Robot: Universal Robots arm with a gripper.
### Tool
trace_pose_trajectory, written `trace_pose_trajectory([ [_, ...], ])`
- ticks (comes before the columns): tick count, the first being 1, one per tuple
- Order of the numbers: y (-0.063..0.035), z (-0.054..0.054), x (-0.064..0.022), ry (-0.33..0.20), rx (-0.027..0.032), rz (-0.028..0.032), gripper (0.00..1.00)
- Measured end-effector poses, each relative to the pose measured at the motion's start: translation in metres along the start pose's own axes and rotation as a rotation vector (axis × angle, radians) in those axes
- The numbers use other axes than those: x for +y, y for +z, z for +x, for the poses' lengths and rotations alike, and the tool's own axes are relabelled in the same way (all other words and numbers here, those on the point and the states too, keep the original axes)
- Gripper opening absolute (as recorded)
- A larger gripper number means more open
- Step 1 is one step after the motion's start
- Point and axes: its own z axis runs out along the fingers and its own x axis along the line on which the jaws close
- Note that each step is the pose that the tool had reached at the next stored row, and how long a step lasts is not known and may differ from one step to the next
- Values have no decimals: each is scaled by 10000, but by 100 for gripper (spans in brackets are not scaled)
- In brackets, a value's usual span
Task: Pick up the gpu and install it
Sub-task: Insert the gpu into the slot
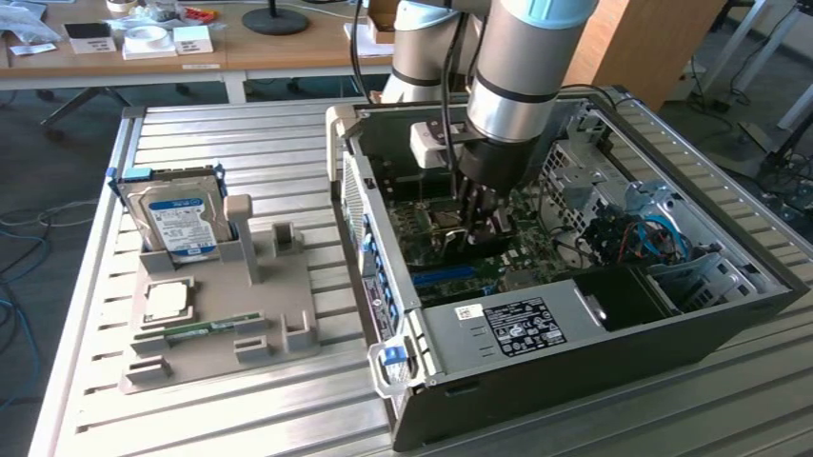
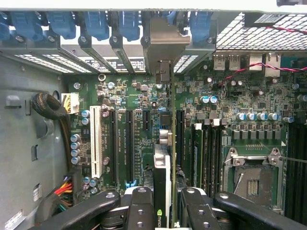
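Between the black fingers [image 2: 139, 211] of the gripper [image 2: 162, 211], at the lower centre of the wrist view, the gpu [image 2: 163, 163] is clamped edge-on; the jaws are closed on its two faces. The card shows as a thin green board edge with a silver-grey block on one side and a black strip bearing a green logo near the fingers. Its long axis runs from the fingers toward the silver end bracket [image 2: 165, 48], which sits at the upper centre of the frame among the slot covers with blue clips [image 2: 96, 24]. The card stands upright on its edge over the motherboard [image 2: 230, 100], in line with the long black expansion slots [image 2: 128, 143] and beside a white slot [image 2: 95, 143]. Whether it touches a slot cannot be told.

Centre of the exterior view: the gripper [image 1: 485, 224] reaches down into the open computer case [image 1: 572, 314], which lies on a slatted metal table [image 1: 228, 143]. Left of the case, a grey holder tray [image 1: 223, 324] carries a hard drive [image 1: 178, 224] with a blue-white label, standing upright, and a narrow green memory stick [image 1: 204, 330] lying flat.
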Motion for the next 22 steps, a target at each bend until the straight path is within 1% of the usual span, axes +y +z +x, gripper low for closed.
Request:
trace_pose_trajectory([
  [19,21,1,15,-1,1,0,27],
  [20,25,1,20,2,-1,4,27],
  [22,37,1,25,1,-1,35,27],
])
